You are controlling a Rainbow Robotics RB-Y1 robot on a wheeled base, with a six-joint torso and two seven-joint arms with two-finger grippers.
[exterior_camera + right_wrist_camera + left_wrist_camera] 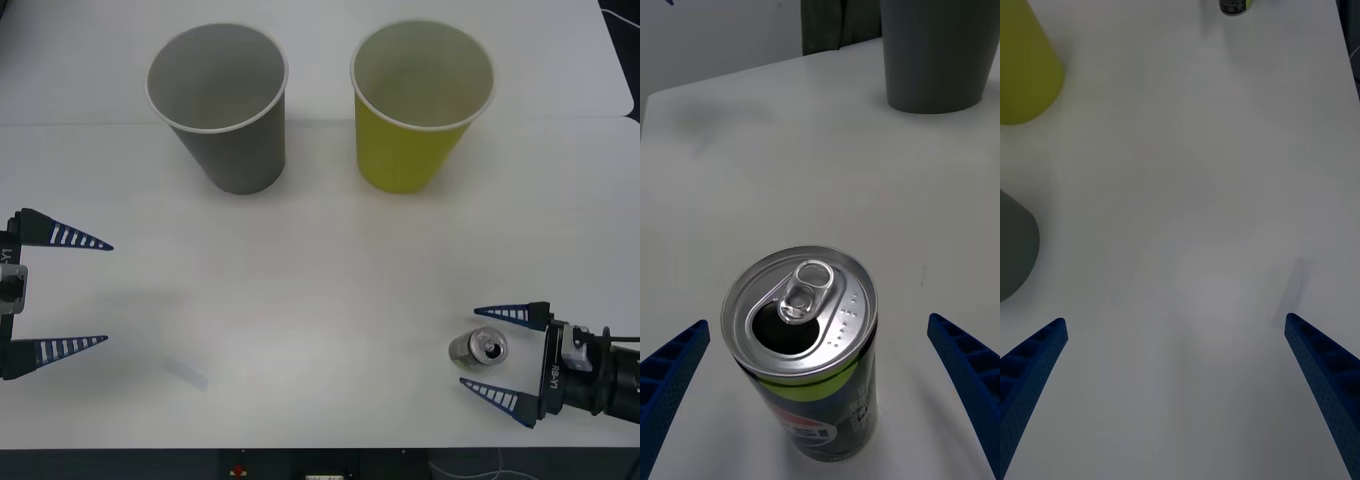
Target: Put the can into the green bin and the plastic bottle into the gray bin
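Upright on the white surface (320, 300): a small drink can (478, 348), silver top with pull tab and open mouth, dark body with a yellow-green band and a blue, red and white logo. Well apart from the two big paper cups; nearer the surface's front edge than either.

Right claw (497, 355) spread wide around the can, one blue ribbed finger on each side, neither touching it. Same in the right wrist view: can (801, 349) standing between the two fingertips (674, 367), clear gaps on both sides, nothing gripped.

Beyond the can, toward the far edge: green bin (420, 100), a yellow-green paper cup, white inside, white rolled rim, standing upright. Just beside it on the left: gray bin (222, 105), same size, pale inside, white rolled rim, also upright. Close together but not touching. Gray bin's lower wall (940, 52) seen past the can from the right wrist.

Left claw (85, 292) far from the can, at the left edge of the surface, also spread wide and holding nothing, bare surface between its fingers. From the left wrist: fingertips (1037, 352) apart, green bin (1022, 67) and gray bin (1011, 247) off to one side, the can (1234, 6) distant at the far end.

A faint pale smudge (188, 372) on the surface, between the left claw and the can, too dim to identify.
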